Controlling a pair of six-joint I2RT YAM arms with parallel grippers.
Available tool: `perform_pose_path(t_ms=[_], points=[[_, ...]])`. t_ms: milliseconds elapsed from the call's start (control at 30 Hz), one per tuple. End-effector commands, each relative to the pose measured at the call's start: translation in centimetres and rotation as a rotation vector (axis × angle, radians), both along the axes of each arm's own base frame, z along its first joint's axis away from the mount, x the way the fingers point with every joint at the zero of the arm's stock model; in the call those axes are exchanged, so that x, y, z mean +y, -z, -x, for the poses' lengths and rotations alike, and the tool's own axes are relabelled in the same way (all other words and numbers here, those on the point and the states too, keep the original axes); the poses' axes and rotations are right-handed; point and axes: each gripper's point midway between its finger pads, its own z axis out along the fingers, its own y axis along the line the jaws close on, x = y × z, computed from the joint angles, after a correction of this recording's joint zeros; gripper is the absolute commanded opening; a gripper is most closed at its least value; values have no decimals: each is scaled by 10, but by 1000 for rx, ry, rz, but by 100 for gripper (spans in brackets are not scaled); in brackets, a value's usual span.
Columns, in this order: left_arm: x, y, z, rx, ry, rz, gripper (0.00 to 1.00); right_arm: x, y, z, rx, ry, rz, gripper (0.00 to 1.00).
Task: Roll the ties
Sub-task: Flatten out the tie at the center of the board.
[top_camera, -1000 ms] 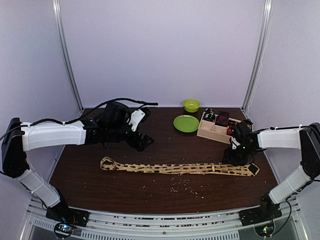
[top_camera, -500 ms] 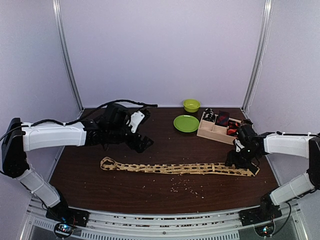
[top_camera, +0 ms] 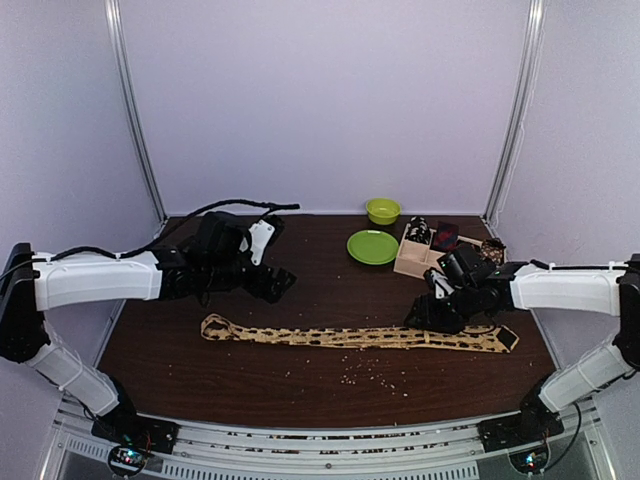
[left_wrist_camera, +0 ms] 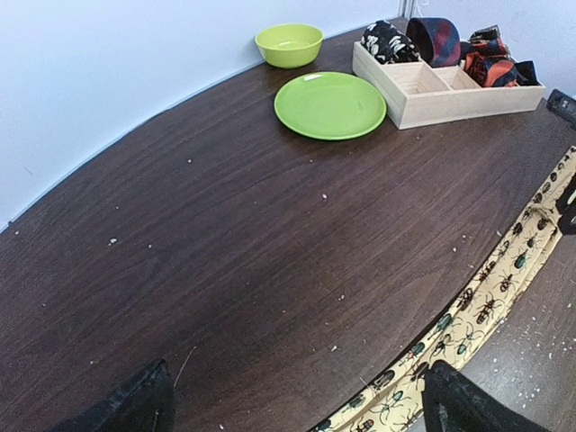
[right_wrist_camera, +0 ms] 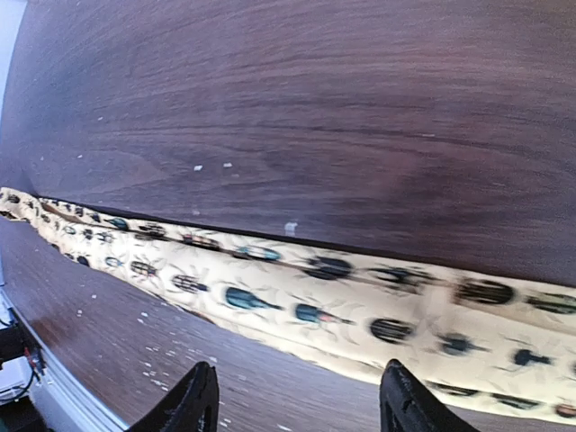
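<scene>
A long tan tie with dark beetle-like spots lies flat and stretched left to right across the front of the dark table. It also shows in the left wrist view and the right wrist view. My right gripper is open and empty, low over the tie's right part; its fingertips are both along the fabric's front edge. My left gripper is open and empty, above the table behind the tie's left part, clear of the tie. Small rolled ties, black-white, dark and red, sit in the tray.
A tan wooden compartment tray stands at the back right, also in the left wrist view. A green plate and a green bowl are beside it. Pale crumbs lie on the table in front of the tie.
My right gripper has moved left along the tie, away from its wide right end. My left gripper has shifted slightly left. The tie lies where it was.
</scene>
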Motion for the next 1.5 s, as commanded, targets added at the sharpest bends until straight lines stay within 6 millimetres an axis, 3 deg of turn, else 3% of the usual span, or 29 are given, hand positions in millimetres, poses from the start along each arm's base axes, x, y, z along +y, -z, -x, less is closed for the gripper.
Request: perform_pose_path(t_ms=[0,133,333,667,900,1167,1467], points=[[-2,-21,-3,-45,-11,64,98,30,0,-14,-5,20,-67,61],[-1,-20,-1,-43,-9,57,98,35,20,-16,33,31,-59,61],[-1,-20,-2,-42,-12,51,98,17,46,-3,96,33,31,61],[-7,-11,-4,-22,2,34,98,-63,68,26,204,10,222,61],[-10,-5,-5,-8,30,-9,98,-96,57,31,238,32,275,62],[-6,0,10,2,88,-29,98,-110,62,39,299,73,316,63],[-4,3,17,-12,86,49,98,-155,64,44,367,209,500,64]])
